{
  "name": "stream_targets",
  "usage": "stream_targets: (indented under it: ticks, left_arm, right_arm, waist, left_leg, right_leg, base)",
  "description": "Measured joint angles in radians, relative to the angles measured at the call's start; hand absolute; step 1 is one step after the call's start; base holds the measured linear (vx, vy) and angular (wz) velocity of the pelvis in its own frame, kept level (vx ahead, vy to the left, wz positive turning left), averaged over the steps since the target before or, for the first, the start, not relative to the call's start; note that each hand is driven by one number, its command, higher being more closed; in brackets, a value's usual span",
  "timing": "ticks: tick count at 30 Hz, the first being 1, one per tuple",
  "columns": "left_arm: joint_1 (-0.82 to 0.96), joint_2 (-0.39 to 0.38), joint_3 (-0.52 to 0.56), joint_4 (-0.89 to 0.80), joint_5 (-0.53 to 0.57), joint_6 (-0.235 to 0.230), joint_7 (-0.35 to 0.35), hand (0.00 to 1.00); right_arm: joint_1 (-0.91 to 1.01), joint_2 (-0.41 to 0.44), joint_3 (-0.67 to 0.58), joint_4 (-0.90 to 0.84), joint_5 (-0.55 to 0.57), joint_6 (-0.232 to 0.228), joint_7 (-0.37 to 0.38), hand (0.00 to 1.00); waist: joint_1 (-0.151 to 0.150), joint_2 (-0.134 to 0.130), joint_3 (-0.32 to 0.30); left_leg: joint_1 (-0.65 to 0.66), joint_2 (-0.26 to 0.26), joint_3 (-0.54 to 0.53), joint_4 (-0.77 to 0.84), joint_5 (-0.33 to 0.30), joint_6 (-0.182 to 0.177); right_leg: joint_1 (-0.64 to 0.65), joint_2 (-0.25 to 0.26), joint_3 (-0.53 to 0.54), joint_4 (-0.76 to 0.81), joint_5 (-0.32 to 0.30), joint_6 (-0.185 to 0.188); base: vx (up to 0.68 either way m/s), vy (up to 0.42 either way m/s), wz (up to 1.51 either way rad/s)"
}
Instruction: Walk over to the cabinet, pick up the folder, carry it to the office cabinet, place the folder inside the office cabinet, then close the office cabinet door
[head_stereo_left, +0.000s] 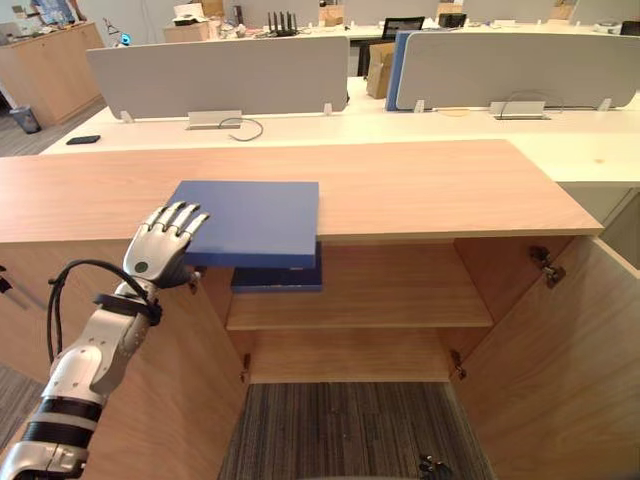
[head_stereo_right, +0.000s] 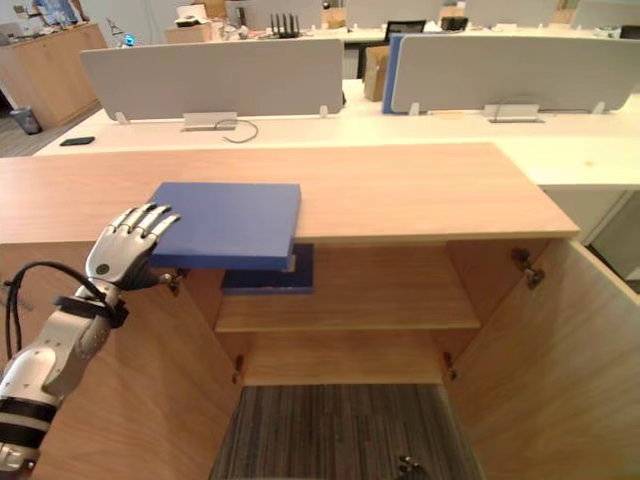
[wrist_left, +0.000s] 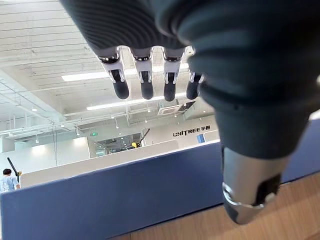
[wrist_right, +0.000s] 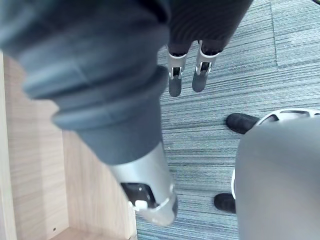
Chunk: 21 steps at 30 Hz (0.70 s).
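Note:
A blue folder (head_stereo_left: 250, 220) lies flat on the wooden cabinet top (head_stereo_left: 420, 185), its front part overhanging the edge. My left hand (head_stereo_left: 160, 250) is at the folder's front left corner, open, with straight fingers (wrist_left: 145, 80) above the cover and the thumb (wrist_left: 250, 195) below the folder's edge (wrist_left: 110, 200); a gap shows between fingers and cover. Under the top, the cabinet stands open, and a second dark blue flat item (head_stereo_left: 280, 278) lies on its upper shelf (head_stereo_left: 400, 290). My right hand (wrist_right: 176, 82) hangs open over the carpet beside a wooden panel.
Both cabinet doors stand wide open: the right door (head_stereo_left: 570, 360) and the left door (head_stereo_left: 170, 400) under my left arm. Grey carpet (head_stereo_left: 350, 430) lies between them. Behind the cabinet are white desks with grey dividers (head_stereo_left: 220, 75) and a black phone (head_stereo_left: 83, 139).

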Motion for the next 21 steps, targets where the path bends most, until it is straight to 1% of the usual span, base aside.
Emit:
stream_targets:
  ticks: [2, 5, 8, 10, 11, 13, 18, 21]
  left_arm:
    - [-0.016, 0.0, -0.006, 0.029, 0.003, 0.001, -0.002, 0.0]
    - [-0.046, 0.02, -0.051, 0.068, 0.023, 0.003, -0.008, 0.0]
    - [-0.076, 0.026, -0.09, 0.107, 0.039, 0.003, -0.009, 0.0]
    - [-0.087, 0.026, -0.095, 0.125, 0.042, 0.004, -0.01, 0.0]
    - [-0.101, 0.026, -0.104, 0.145, 0.045, 0.006, -0.01, 1.0]
    - [-0.124, 0.026, -0.116, 0.175, 0.053, 0.009, -0.01, 1.0]
    - [-0.181, 0.026, -0.13, 0.234, 0.061, 0.04, -0.005, 1.0]
    - [-0.207, 0.026, -0.139, 0.252, 0.079, 0.044, -0.002, 1.0]
  right_arm:
    - [0.0, 0.0, 0.001, -0.004, 0.0, -0.001, -0.001, 0.0]
    - [0.001, 0.0, 0.001, -0.007, -0.002, -0.003, -0.004, 0.0]
    - [0.002, 0.0, 0.002, -0.007, -0.002, -0.004, -0.007, 0.0]
    - [0.002, 0.0, 0.002, -0.008, -0.002, -0.005, -0.007, 0.0]
    - [0.002, 0.0, 0.002, -0.008, -0.002, -0.005, -0.007, 0.0]
    - [0.002, 0.0, 0.003, -0.01, -0.002, -0.005, -0.007, 0.0]
    - [0.004, 0.0, 0.005, -0.016, -0.002, -0.006, -0.008, 0.0]
    - [0.004, -0.001, 0.008, -0.016, -0.002, -0.006, -0.008, 0.0]
  waist:
    - [-0.008, 0.001, 0.0]
    - [-0.016, 0.001, 0.0]
    - [-0.019, 0.001, 0.0]
    - [-0.021, 0.001, 0.0]
    - [-0.023, 0.001, 0.0]
    - [-0.026, 0.001, 0.0]
    - [-0.036, 0.001, -0.001]
    - [-0.042, 0.001, -0.001]
  left_leg:
    - [0.003, 0.001, 0.003, 0.0, -0.001, 0.0]
    - [0.004, 0.001, 0.006, -0.001, -0.001, 0.0]
    - [0.005, 0.003, 0.013, -0.003, -0.001, 0.0]
    - [0.006, 0.003, 0.015, -0.002, -0.001, 0.0]
    - [0.006, 0.003, 0.015, -0.001, -0.001, 0.0]
    - [0.006, 0.004, 0.016, 0.0, -0.001, 0.0]
    - [0.008, 0.011, 0.025, 0.0, -0.002, -0.001]
    - [0.01, 0.013, 0.026, 0.0, -0.002, -0.002]
  right_leg:
    - [0.001, 0.0, 0.004, 0.0, 0.001, 0.0]
    - [0.001, 0.0, 0.007, 0.0, 0.003, 0.0]
    - [0.0, 0.0, 0.01, 0.0, 0.005, 0.002]
    - [0.0, 0.0, 0.011, 0.0, 0.005, 0.002]
    - [0.001, -0.001, 0.011, 0.0, 0.005, 0.002]
    - [0.0, -0.001, 0.012, 0.0, 0.006, 0.002]
    - [0.0, -0.001, 0.017, 0.0, 0.008, 0.0]
    - [0.0, -0.001, 0.017, -0.001, 0.008, 0.0]
  base:
    - [-0.03, 0.015, -0.06]
    - [-0.04, 0.015, -0.03]
    - [-0.03, 0.014, -0.03]
    - [0.0, 0.0, 0.0]
    - [0.0, 0.0, 0.0]
    - [0.0, 0.0, 0.0]
    - [-0.02, 0.009, -0.04]
    - [-0.03, 0.008, -0.02]
